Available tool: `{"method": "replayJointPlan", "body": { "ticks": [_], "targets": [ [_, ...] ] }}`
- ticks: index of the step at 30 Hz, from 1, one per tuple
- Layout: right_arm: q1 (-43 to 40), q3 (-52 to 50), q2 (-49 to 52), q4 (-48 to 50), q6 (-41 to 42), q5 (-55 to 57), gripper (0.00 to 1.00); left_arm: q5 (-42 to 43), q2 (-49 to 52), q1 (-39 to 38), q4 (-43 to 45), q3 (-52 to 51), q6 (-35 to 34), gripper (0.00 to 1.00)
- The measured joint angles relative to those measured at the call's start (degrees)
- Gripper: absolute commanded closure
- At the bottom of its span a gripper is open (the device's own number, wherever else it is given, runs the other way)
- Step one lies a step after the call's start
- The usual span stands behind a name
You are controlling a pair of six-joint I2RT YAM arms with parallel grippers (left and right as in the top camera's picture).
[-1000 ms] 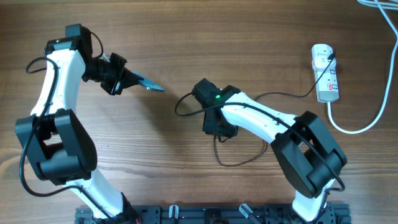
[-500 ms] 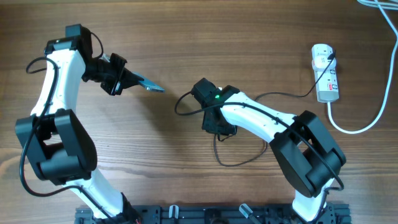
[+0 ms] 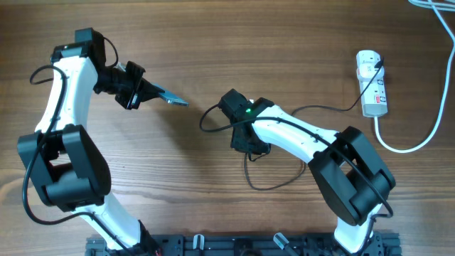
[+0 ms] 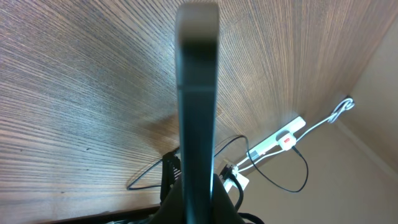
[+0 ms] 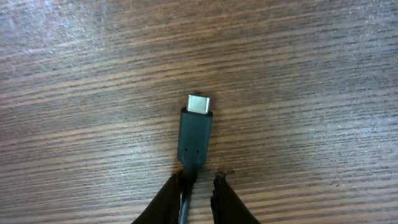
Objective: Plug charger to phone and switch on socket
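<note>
My left gripper (image 3: 148, 92) is shut on the phone (image 3: 173, 99) and holds it above the table at the left. In the left wrist view the phone (image 4: 198, 93) stands edge-on, a dark bar rising between the jaws. The charger's connector tip (image 5: 196, 132) lies flat on the wood, metal end pointing away. My right gripper (image 5: 199, 186) straddles the thin cable just behind it, jaws narrowly open: the left finger touches the cable and a gap shows beside the right finger. From overhead the right gripper (image 3: 249, 146) hides the tip. The black cable (image 3: 334, 110) runs to the socket (image 3: 372, 92) at the far right.
A thick white cord (image 3: 419, 142) curves from the socket to the table's right edge. Slack charger cable loops on the wood (image 3: 274, 186) beside the right arm. The socket (image 4: 278, 135) also shows in the left wrist view, far off.
The right gripper's jaws have narrowed around the cable. Neither arm has visibly shifted, and the phone stays held in the same place.
</note>
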Motion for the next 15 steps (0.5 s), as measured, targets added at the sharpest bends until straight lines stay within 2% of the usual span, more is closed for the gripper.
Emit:
{"method": "replayJointPlan", "body": {
  "ticks": [15],
  "targets": [
    [0.0, 0.0, 0.0, 0.42, 0.0, 0.59, 0.91, 0.0, 0.0, 0.0, -0.02, 0.0, 0.0, 0.96]
  ]
}}
